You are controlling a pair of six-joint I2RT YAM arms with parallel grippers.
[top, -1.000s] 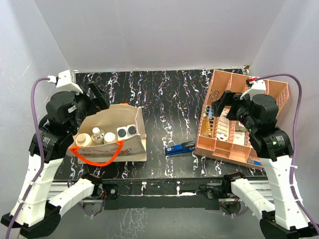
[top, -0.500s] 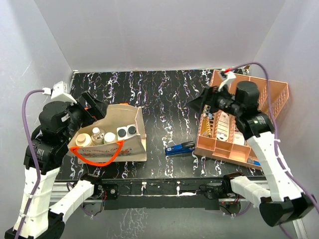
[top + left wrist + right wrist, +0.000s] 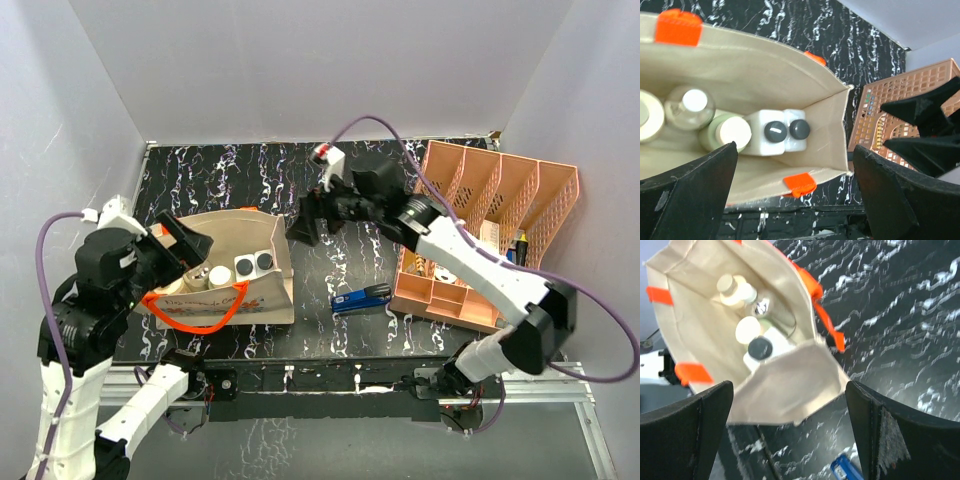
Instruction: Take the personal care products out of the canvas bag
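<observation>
The beige canvas bag (image 3: pixel 262 300) stands open at the front left, with an orange handle (image 3: pixel 196 312) hanging over its near side. Inside stand personal care products: two white bottles with black caps (image 3: pixel 775 133) (image 3: pixel 799 130), an olive-tan cylinder (image 3: pixel 733 132), a small clear bottle (image 3: pixel 690 104) and a cream one (image 3: pixel 647 118) at the frame's edge. My left gripper (image 3: pixel 186 243) hovers open over the bag's left end, nothing between its fingers (image 3: pixel 690 190). Beside the bag's right end hangs my right gripper (image 3: pixel 304 222), open and above the bag's end wall (image 3: pixel 785 385); a black cap (image 3: pixel 760 347) shows there.
A blue-black stapler (image 3: pixel 362 298) lies on the black marbled table (image 3: pixel 330 190) between the bag and a salmon-pink divided organizer (image 3: pixel 545 185) at the right, which holds small cartons. White walls close the back and sides.
My right arm has swung left from over the organizer to beside the bag's right end. My left gripper has shifted nearer and lower over the bag's left end. Both stayed open.
</observation>
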